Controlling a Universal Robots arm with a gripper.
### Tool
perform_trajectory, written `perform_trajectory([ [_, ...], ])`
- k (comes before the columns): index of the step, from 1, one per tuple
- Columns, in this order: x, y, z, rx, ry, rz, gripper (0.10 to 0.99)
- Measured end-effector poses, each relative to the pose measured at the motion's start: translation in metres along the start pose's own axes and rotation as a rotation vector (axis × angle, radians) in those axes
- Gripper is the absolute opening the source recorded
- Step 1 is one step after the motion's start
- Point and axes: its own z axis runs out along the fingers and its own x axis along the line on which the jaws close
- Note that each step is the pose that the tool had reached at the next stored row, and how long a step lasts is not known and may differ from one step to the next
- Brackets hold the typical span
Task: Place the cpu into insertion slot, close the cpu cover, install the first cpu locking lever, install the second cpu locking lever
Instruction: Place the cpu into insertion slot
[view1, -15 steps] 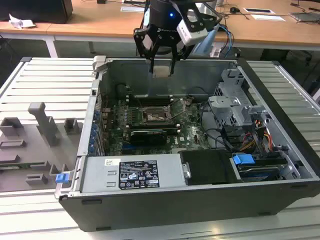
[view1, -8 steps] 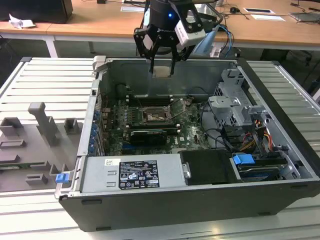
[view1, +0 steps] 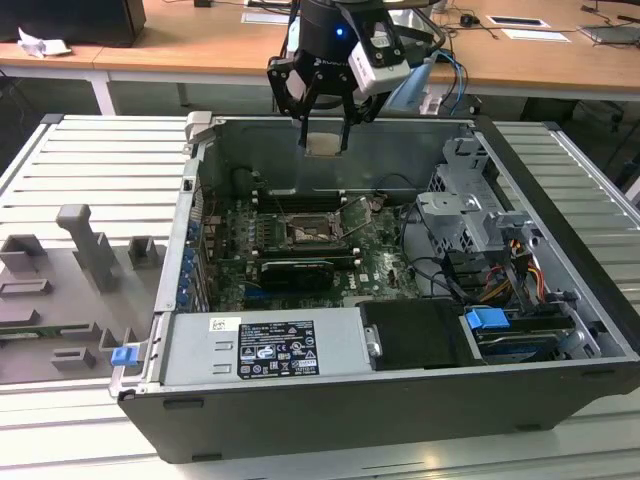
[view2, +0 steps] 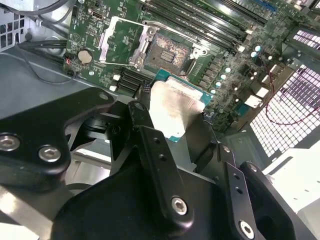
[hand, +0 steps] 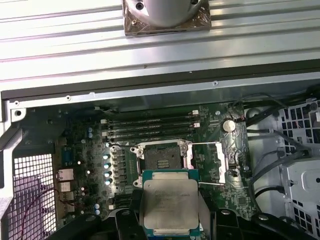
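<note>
Clamped by its edges in the gripper (view1: 325, 132), the cpu (hand: 169, 202) hangs high over the computer case (view1: 250, 150), well clear of the bare insertion slot (hand: 161, 159) and swung-open cpu cover (hand: 207, 162).

A ribbed grey table (view1: 100, 160) carries the open computer case (view1: 330, 420) and grey fixture blocks (view1: 90, 245).

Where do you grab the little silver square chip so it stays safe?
By two opposite thin edges, coming from its metal-face side: the pale silver-grey square cpu is flat, so those edges run parallel. The black gripper pinches it so.
</note>
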Motion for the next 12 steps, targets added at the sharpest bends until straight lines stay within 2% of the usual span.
perform_trajectory([
  [12, 0.0, -0.0001, 0.0007, -0.001, -0.0034, 0.039, 0.525],
])
